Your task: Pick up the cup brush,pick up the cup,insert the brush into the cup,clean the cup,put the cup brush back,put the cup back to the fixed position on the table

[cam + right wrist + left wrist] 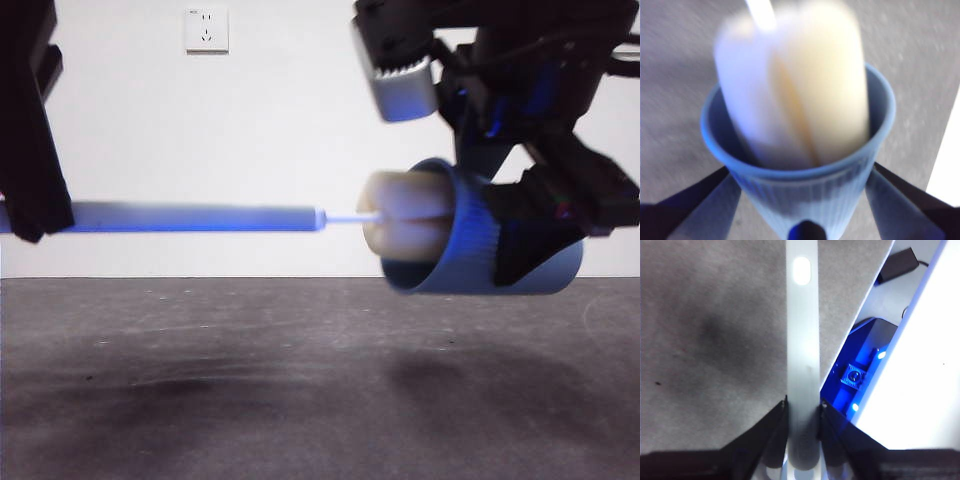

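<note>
My left gripper (803,407) is shut on the grey handle of the cup brush (200,217) and holds it level above the table (250,380); the handle also shows in the left wrist view (802,340). The brush's cream-yellow sponge head (405,215) sits partly inside the mouth of the blue ribbed cup (470,240). My right gripper (802,200) is shut on the cup (805,195) and holds it on its side in the air, mouth towards the brush. In the right wrist view the sponge head (800,85) is blurred and fills most of the cup's opening.
A white wall with a socket (206,29) stands behind the table. In the left wrist view the table's edge (860,310) runs beside a blue-lit base (860,375) and a white surface (920,365).
</note>
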### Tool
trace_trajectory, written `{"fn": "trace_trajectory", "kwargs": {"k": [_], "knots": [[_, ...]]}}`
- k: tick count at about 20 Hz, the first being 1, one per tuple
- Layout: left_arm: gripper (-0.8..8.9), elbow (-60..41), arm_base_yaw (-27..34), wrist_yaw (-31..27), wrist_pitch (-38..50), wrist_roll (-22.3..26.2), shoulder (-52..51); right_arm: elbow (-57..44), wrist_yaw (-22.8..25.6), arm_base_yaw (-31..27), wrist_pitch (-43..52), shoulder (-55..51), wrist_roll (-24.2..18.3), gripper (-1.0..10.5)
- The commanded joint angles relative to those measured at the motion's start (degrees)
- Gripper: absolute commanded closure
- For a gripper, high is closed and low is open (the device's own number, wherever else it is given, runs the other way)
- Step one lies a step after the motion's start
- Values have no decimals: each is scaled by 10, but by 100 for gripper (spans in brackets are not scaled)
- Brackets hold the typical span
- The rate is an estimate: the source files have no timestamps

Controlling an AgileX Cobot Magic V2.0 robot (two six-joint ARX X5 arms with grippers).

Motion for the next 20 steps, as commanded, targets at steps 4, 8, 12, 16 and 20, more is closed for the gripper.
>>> {"fn": "trace_trajectory", "kwargs": {"k": [4,8,12,16,20], "knots": [[822,4,-27,3,60,-47,49,2,1,42,26,34,-3,964],[822,4,-33,15,92,-66,61,2,2,53,26,39,-2,964],[822,4,-32,-40,8,-65,41,2,28,52,9,39,0,964],[822,4,-32,-61,-93,-66,-6,2,27,52,3,39,9,964],[822,4,-33,-59,-115,-66,-36,2,26,52,4,39,9,964]]}}
